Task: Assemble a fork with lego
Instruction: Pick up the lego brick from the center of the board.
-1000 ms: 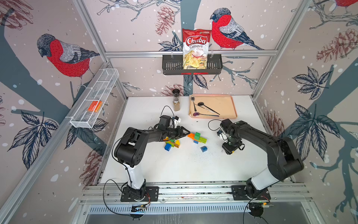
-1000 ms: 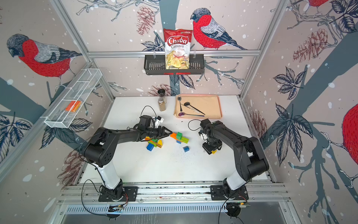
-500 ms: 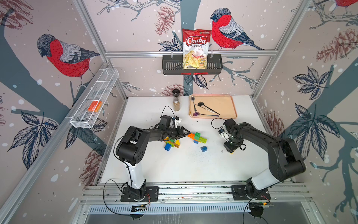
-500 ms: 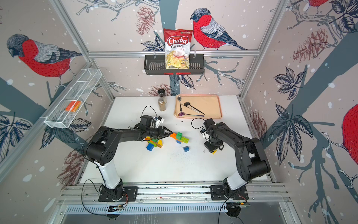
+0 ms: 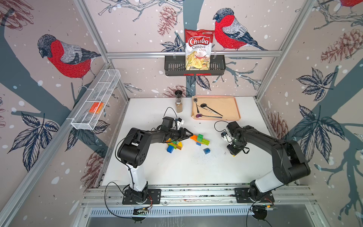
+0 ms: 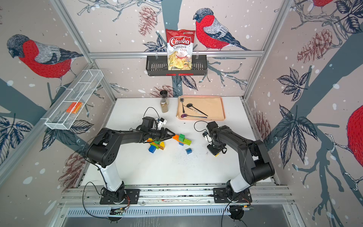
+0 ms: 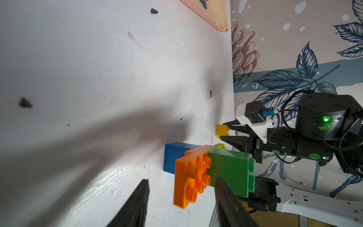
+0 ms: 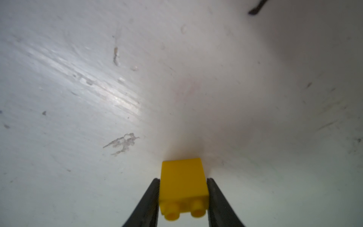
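White tabletop (image 5: 176, 167) fills the middle of the booth, with bird wallpaper on every wall. Right of centre in a top view, the right gripper (image 5: 233, 154) points down at the table and pinches a small yellow brick (image 8: 181, 171), one black finger flat on each smooth side. The brick stands upright with its studs toward the gripper's palm. To do this well, I'd say, it should lift straight up, keep the squeeze square so the brick does not twist, then keep the studs up for mating. At frame centre sits the half-built piece: an orange brick (image 7: 188, 176) with a green brick (image 7: 229, 171) stacked on it and a blue brick (image 7: 174, 155) behind. The left gripper (image 7: 181, 179) has its jaws spread around the orange end; whether either finger touches, I cannot tell. A loose blue cube (image 5: 206, 150) lies between the yellow brick and the build, right on the likely path. More bricks (image 5: 174, 146) are heaped under the left arm. At upper centre stand a pepper grinder (image 5: 178, 102) and a tray (image 5: 227, 108) of spoons, well apart from the work.
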Controlling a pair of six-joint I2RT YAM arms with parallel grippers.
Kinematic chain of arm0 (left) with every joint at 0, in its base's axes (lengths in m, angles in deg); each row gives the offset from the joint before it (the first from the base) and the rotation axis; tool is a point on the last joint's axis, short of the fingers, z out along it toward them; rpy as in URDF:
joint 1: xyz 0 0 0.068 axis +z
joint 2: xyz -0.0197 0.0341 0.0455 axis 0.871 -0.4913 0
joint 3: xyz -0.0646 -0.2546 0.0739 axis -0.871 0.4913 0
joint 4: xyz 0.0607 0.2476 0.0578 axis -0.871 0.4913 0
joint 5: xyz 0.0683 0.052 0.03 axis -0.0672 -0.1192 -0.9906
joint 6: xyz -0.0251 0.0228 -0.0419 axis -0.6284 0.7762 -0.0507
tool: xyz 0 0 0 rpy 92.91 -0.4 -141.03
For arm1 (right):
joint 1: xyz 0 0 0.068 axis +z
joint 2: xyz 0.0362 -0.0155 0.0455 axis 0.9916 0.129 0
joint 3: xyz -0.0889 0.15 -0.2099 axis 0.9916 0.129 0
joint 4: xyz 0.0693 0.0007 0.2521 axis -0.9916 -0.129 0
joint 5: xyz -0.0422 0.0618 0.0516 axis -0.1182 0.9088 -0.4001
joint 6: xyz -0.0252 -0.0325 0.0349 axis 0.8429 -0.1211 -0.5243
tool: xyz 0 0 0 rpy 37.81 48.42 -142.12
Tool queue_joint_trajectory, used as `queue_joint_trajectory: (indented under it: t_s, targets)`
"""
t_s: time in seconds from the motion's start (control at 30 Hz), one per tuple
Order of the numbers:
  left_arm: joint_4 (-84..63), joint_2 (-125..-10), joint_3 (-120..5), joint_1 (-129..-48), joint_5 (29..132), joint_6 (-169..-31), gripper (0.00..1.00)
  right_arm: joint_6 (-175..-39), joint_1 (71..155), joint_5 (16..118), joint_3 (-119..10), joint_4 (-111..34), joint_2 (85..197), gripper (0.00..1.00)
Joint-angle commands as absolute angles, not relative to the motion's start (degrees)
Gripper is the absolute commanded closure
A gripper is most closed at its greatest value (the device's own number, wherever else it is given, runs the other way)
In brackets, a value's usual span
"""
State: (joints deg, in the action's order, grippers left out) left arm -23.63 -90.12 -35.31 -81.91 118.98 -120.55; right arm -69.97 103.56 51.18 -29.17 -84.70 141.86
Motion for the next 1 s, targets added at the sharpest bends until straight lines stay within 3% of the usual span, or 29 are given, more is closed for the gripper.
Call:
queue_joint_trajectory:
  t_s: [0.0, 0.07, 0.17, 0.3, 0.63, 0.97]
  targets:
    - [-24.4, -90.1, -35.5, -82.0, 119.7, -119.7, 0.46, -70.7, 103.8, 51.5, -29.1, -85.0, 141.4, 0.63]
    - [-24.4, -90.1, -35.5, -82.0, 119.8, -119.7, 0.46, -70.8, 103.8, 51.4, -28.8, -85.0, 141.3, 0.63]
    - [-24.4, -89.9, -35.4, -82.0, 119.8, -119.5, 0.46, -71.4, 104.2, 51.4, -28.6, -85.3, 141.1, 0.49]
    - [-24.4, -90.1, -35.5, -82.0, 119.9, -119.5, 0.46, -71.7, 104.2, 51.5, -28.1, -85.2, 140.7, 0.46]
    - [-24.4, -90.0, -35.3, -82.0, 120.1, -119.4, 0.46, -71.6, 104.3, 50.9, -27.4, -84.6, 139.1, 0.64]
    - [-26.7, -89.0, -34.4, -82.1, 122.9, -120.6, 0.44, -70.9, 104.6, 50.7, -33.5, -84.1, 137.3, 0.76]
